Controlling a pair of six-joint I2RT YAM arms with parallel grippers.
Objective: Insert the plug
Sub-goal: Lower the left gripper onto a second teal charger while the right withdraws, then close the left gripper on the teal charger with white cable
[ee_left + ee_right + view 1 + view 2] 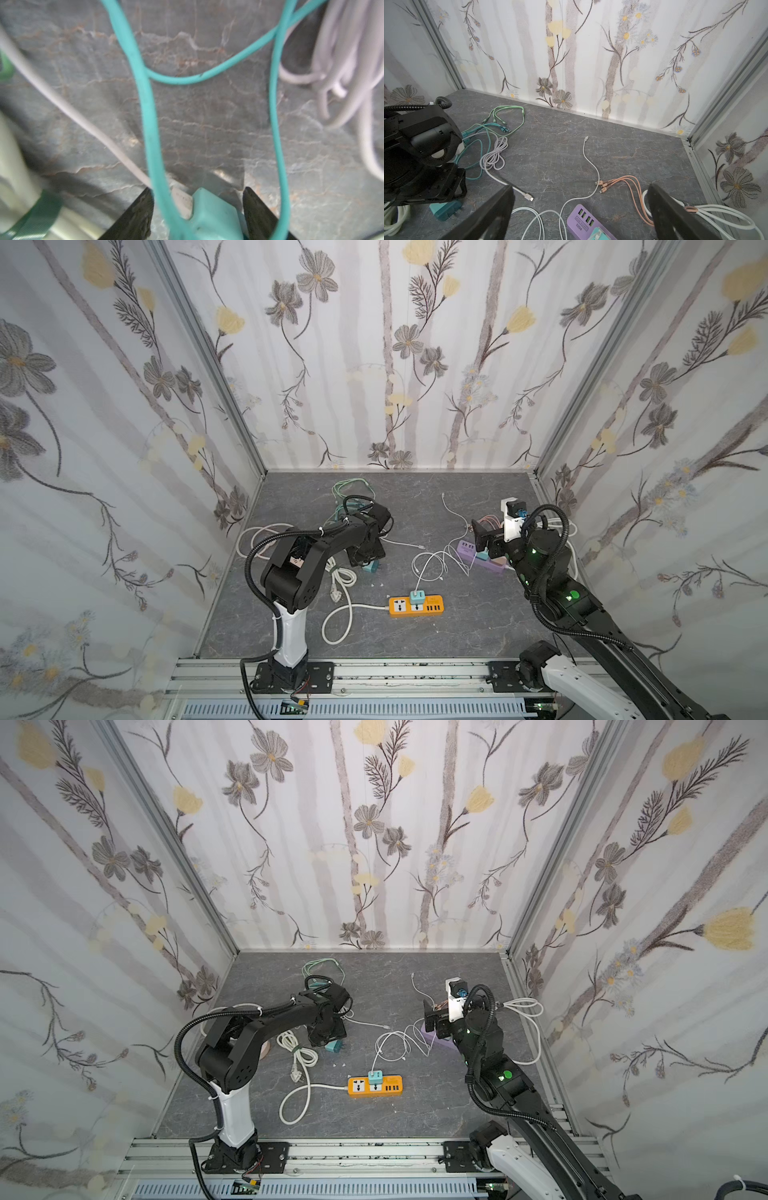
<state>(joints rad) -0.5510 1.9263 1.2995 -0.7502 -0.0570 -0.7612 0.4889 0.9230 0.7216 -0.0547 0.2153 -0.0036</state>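
A teal adapter plug point(216, 216) lies on the dark marble table point(457, 626), with a white USB connector stuck in its side. My left gripper point(197, 188) hangs low over it, open, one black finger on each side and a gap showing to both. A teal cable point(149, 108) runs in front of the plug, between the fingers. In both top views the plug point(371, 567) point(335, 1046) peeks out under the left wrist. My right gripper point(580, 186) is wide open and holds nothing, above a purple power strip point(583, 222) at the right.
An orange power strip point(415, 605) sits front centre with a teal adapter point(417, 596) plugged in and one free socket. Its white cord ends in a loose three-pin plug point(336, 595). Green, teal, lilac, white and pink cables point(629, 185) are strewn over the back of the table.
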